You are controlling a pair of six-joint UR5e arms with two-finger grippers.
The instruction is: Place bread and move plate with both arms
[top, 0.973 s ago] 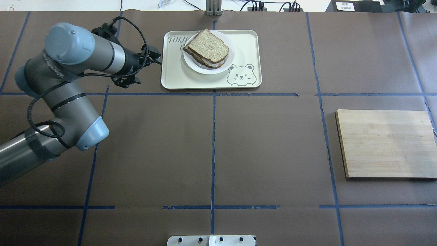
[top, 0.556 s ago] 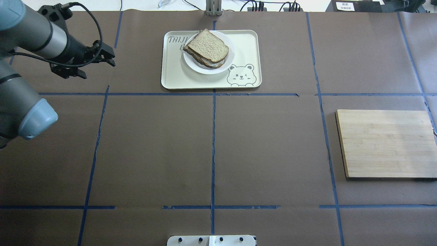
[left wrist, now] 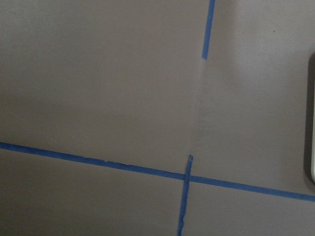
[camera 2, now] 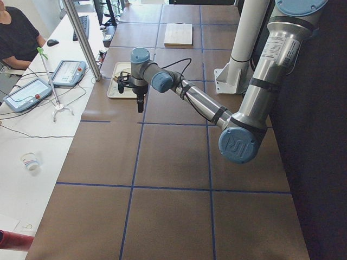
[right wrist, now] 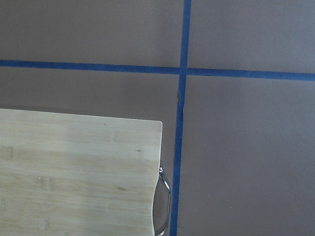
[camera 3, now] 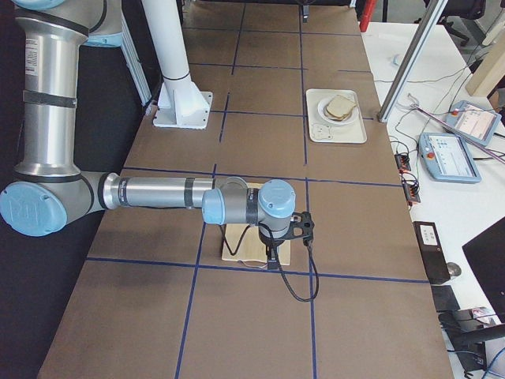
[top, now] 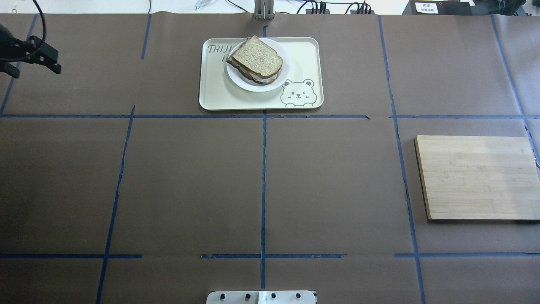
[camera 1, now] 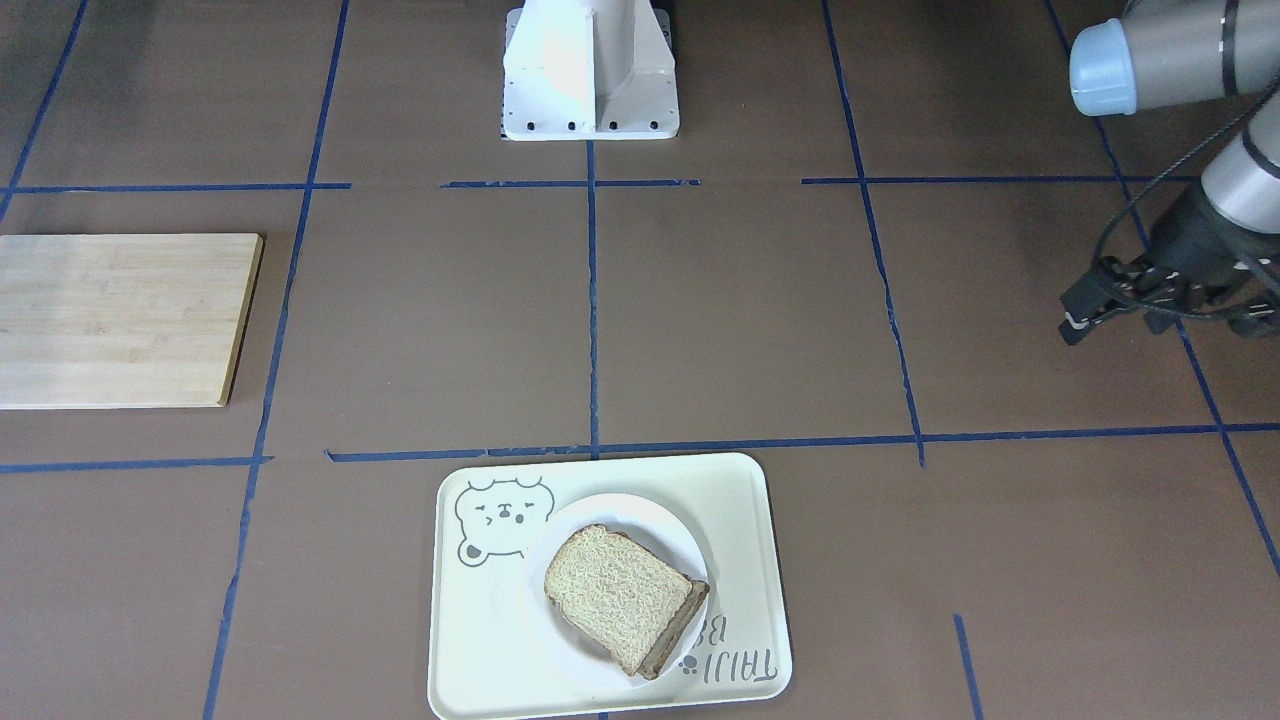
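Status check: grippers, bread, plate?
Left gripper open, empty, clear of tray. Right gripper over cutting board, state unclear. Bread stacked on plate, plate on tray. Path unobstructed.

A robotics lab: jointed arms (camera 2: pixel 271 59) over a tape-gridded table (top: pixel 190 177), teach pendants (camera 3: pixel 451 156) alongside.

Left tool (top: pixel 34 69) empty, jaws apart, right arm (camera 3: pixel 158 192) stretched out low

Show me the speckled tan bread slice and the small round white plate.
speckled tan bread slice (top: pixel 257 57): overhead exterior view, middle of top face.
small round white plate (top: pixel 270 87): overhead exterior view, bare rim.
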